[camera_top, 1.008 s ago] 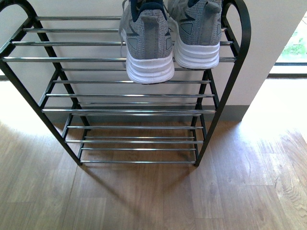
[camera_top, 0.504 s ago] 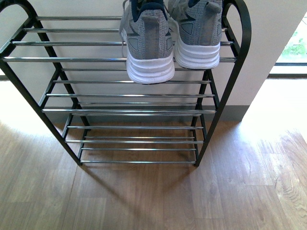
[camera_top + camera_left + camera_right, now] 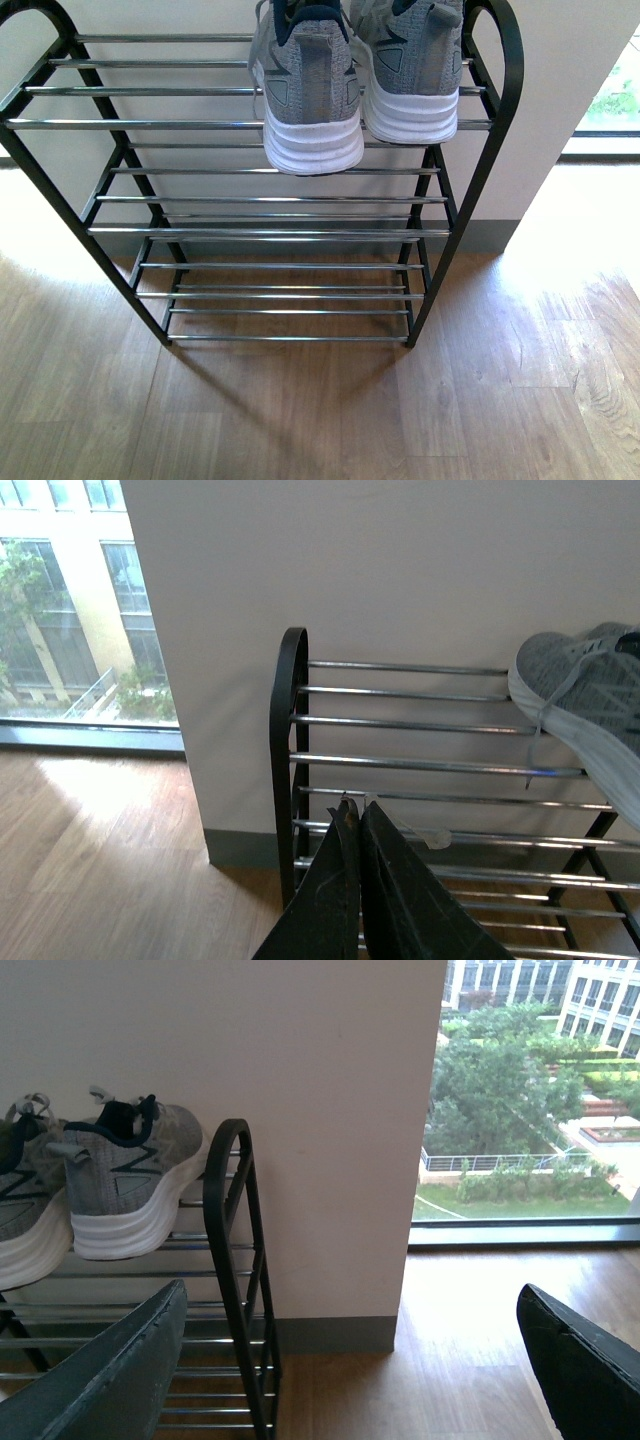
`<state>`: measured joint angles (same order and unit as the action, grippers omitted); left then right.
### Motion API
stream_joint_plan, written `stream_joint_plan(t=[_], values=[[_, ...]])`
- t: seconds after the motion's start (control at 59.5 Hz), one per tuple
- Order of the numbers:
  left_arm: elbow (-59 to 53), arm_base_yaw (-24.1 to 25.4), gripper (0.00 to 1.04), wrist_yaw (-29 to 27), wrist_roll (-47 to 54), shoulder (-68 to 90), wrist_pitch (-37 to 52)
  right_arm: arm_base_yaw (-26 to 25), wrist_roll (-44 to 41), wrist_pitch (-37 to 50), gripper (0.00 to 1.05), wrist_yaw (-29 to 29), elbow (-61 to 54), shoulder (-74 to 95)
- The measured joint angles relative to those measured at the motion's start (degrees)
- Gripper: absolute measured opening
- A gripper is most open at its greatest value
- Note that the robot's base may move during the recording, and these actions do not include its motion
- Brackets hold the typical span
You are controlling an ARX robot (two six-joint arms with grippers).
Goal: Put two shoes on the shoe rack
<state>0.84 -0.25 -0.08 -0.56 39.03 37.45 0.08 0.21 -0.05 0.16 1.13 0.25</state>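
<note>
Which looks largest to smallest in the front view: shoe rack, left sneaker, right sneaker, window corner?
1. shoe rack
2 and 3. left sneaker and right sneaker: nearly alike; the left one sits nearer the camera, so not ranked.
4. window corner

- Straight ahead of me in the front view, the shoe rack (image 3: pixel 150 124) stands on the floor (image 3: pixel 300 420), with its back against the wall (image 3: pixel 570 60).
- Two sneakers sit side by side on the rack's top tier, toward its right end. Their heels face me and their toes face the wall.
- The left sneaker (image 3: pixel 305 95) is just beside the right sneaker (image 3: pixel 412 75). Its heel overhangs the front bar and comes further toward me than the other's.
- The right sneaker lies just inside the rack's right side piece (image 3: pixel 497 100).
- Three more tiers lie beneath the top one, each further down and nearer the floor.
- A window (image 3: pixel 612 95) lies to the right of the wall, past the rack's right end.
</note>
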Motion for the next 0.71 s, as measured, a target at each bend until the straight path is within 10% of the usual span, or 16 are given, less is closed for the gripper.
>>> stream_joint_plan(t=[0.706], values=[[0.0,0.0,0.01,0.0,0.0,-21.5,-19.8,0.0,0.0,0.0,0.96,0.0,0.0,0.0]])
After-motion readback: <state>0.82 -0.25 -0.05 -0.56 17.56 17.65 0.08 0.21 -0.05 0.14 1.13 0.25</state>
